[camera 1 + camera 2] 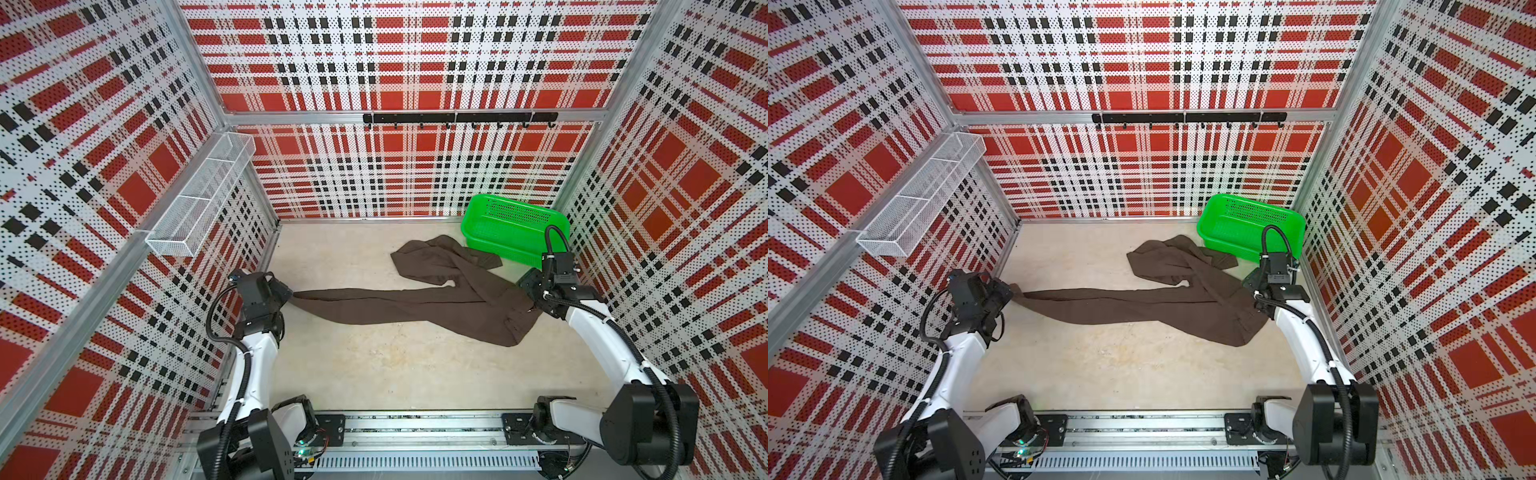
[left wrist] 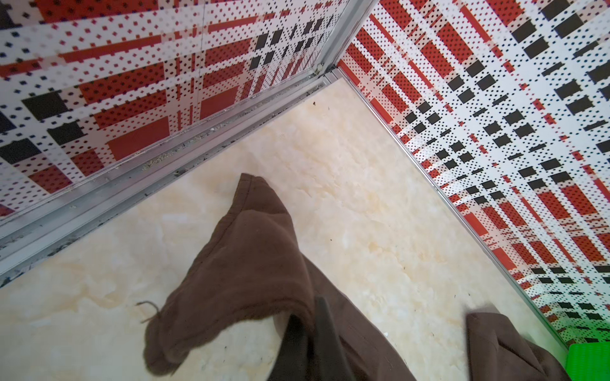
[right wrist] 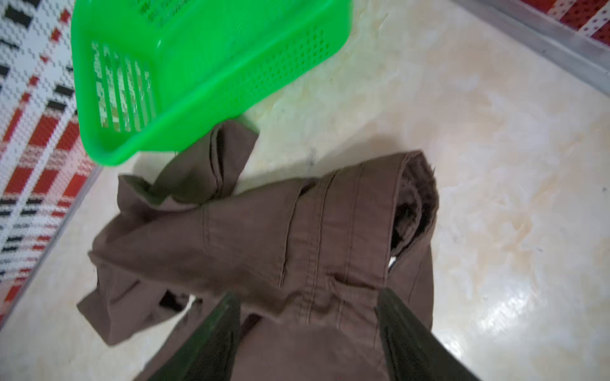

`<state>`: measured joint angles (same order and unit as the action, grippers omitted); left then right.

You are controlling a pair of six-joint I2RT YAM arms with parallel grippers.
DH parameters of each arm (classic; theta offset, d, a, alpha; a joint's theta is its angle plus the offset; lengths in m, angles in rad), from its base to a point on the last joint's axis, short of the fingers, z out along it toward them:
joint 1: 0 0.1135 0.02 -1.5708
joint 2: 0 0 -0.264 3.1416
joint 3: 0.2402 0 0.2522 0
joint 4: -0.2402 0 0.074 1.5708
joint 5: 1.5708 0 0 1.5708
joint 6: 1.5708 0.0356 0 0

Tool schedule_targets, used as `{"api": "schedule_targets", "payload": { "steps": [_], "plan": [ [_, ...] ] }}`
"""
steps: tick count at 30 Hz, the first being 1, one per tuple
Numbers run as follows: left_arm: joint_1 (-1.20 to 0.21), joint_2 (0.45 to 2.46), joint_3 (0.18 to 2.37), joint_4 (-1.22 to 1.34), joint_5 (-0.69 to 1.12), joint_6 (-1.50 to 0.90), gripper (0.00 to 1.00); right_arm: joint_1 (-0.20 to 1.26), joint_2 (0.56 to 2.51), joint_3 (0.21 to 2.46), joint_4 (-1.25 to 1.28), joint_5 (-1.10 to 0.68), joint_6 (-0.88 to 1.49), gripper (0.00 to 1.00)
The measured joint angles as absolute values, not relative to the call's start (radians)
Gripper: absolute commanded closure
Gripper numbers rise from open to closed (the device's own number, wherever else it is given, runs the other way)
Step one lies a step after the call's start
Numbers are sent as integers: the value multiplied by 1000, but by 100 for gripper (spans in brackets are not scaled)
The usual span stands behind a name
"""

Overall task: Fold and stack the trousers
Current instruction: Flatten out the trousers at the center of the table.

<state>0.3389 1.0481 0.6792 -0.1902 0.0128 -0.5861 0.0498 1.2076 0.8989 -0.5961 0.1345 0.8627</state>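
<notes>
Both top views: dark brown soft-fabric trousers (image 1: 395,309) sprawl across the beige floor (image 1: 374,365), one leg end at the left gripper (image 1: 289,294). Left wrist: hem clamped tight. Right wrist: right gripper (image 3: 307,297) fingers apart, straddling the waistband beside a green perforated plastic basket (image 3: 231,82).

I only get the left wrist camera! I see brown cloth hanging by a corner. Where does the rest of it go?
Observer: The trousers lie stretched across the floor, from the left gripper to the far side.
Operator: Is the other hand grabbing them too?
Observer: The right gripper sits over the waistband, fingers wide apart.
Operator: Where's the second leg?
Observer: Crumpled, its cuff beside the green basket.
</notes>
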Motion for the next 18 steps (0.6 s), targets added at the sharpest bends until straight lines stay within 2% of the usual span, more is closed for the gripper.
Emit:
{"api": "schedule_targets", "payload": {
  "steps": [5,8,18],
  "plan": [
    [340,1048,679,-191,22,-582,100,173,1266,840,-670,165,860,38],
    [340,1048,679,-191,22,-582,100,221,1348,837,-704,201,857,35],
    [342,1046,679,-192,23,-579,100,311,1555,876,-748,338,851,34]
  ]
}}
